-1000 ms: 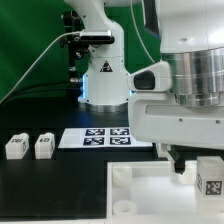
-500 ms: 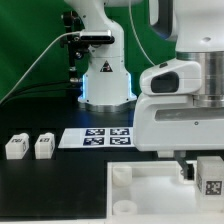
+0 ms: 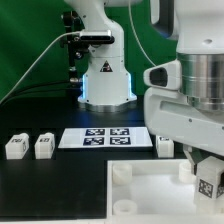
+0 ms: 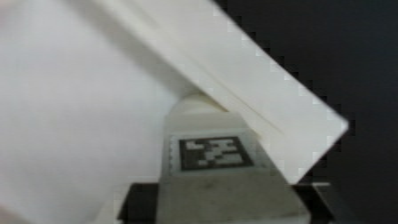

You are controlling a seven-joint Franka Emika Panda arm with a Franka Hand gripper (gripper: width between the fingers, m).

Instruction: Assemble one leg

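My gripper is shut on a leg, a small white block with a black-and-white tag, and holds it upright over the right part of the large white tray-like piece. In the wrist view the held leg sits between the dark fingers, with the tray's rim running across beyond it. Two more legs stand at the exterior view's left. A third shows by the arm.
The marker board lies flat behind the tray. The robot base stands at the back with cables to its left. A round corner socket rises at the tray's near-left corner.
The arm has shifted toward the exterior view's right and slightly down and closed its gripper on the leg, uncovering the loose leg beside the marker board.
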